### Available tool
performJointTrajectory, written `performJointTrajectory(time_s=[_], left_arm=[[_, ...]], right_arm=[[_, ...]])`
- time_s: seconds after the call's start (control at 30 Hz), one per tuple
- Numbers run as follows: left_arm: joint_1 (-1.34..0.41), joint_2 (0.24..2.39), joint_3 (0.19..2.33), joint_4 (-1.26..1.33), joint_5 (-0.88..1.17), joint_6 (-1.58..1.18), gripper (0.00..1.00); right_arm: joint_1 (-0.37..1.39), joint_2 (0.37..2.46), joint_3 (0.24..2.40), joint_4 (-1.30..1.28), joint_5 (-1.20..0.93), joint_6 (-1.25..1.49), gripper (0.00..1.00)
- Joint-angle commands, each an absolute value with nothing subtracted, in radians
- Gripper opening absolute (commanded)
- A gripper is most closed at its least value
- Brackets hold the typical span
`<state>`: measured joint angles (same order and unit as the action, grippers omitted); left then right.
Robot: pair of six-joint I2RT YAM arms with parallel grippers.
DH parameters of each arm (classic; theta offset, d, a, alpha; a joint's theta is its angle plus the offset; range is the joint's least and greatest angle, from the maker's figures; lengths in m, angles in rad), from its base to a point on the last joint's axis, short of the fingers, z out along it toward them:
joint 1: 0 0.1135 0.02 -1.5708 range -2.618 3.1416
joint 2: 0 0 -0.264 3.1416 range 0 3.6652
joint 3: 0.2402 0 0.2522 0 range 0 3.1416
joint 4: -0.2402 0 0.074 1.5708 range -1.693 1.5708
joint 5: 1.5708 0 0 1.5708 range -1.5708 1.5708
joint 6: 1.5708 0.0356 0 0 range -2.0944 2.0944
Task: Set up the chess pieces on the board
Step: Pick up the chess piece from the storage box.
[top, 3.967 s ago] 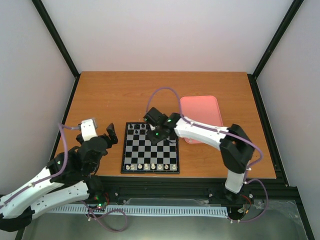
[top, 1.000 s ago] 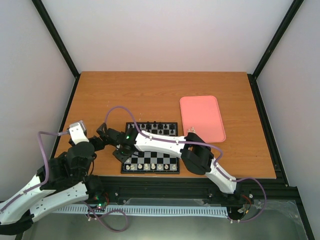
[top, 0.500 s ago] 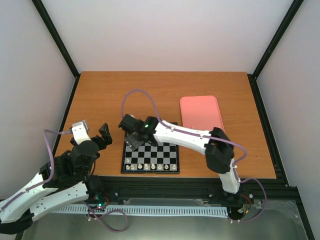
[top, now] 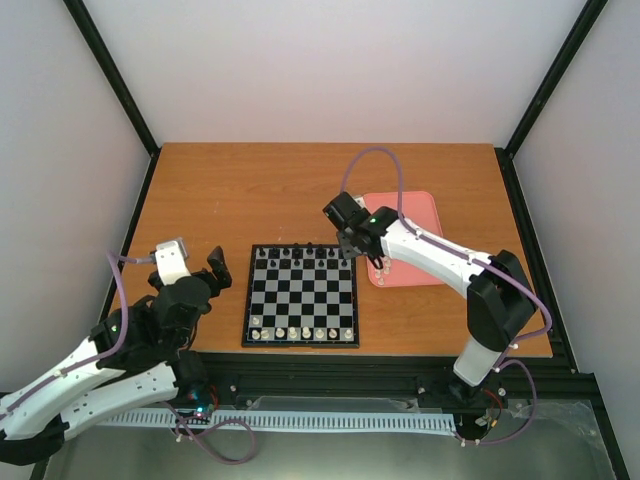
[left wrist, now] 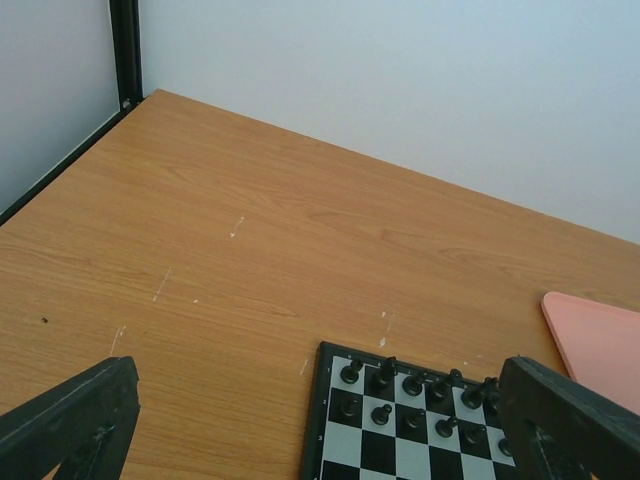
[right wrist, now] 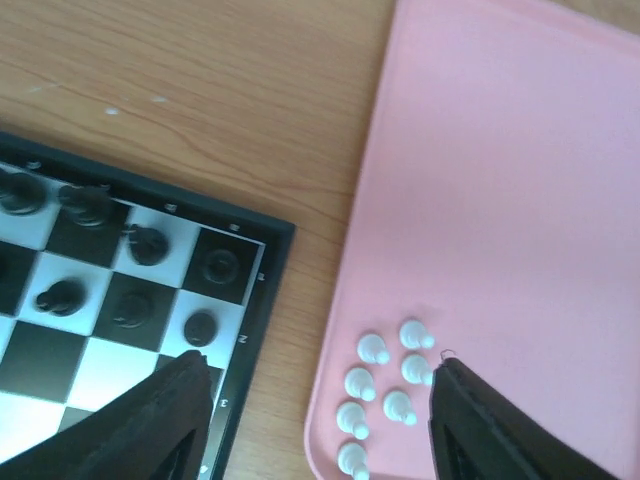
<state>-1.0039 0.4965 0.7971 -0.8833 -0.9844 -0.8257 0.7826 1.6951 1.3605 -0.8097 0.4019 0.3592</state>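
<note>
We hold our right gripper (right wrist: pixel 318 368) wide open over the pink tray's (right wrist: pixel 500 180) edge.
Below it, cream chess pieces (right wrist: pixel 385 385) cluster in the tray's near corner, just beside the board (right wrist: pixel 252 300); our left gripper (left wrist: pixel 318 372), also spread open, faces the board's far-left corner.

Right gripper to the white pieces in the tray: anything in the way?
Nothing visible. The open right gripper hangs over a corner of the tray, with the white pieces bare below between its fingers; the board lies off to one side.

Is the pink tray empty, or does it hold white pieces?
Not empty. The right wrist view shows a cluster of white chess pieces in the pink tray, near the board.
</note>
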Motion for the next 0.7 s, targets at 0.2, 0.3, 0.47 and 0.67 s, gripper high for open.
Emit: performJointTrajectory(time_s=[0.2, 0.3, 0.47, 0.67], left_arm=[[-0.998, 0.517, 0.790, -0.871, -1.011, -0.824, 1.00], [-0.999, 0.521, 0.789, -0.871, -1.016, -0.824, 1.00], [-0.999, 0.529, 0.790, -0.879, -1.021, -0.829, 1.00], [-0.998, 0.530, 0.788, -0.881, -1.025, -0.834, 1.00]], right_arm=[[0.642, 1.725, 1.256, -0.720, 0.343, 0.343, 0.51], [0.636, 1.750, 1.253, -0.710, 0.325, 0.330, 0.50], [0.612, 1.783, 1.247, -0.691, 0.282, 0.317, 0.44], [0.599, 1.784, 1.213, -0.685, 0.265, 0.323, 0.41]])
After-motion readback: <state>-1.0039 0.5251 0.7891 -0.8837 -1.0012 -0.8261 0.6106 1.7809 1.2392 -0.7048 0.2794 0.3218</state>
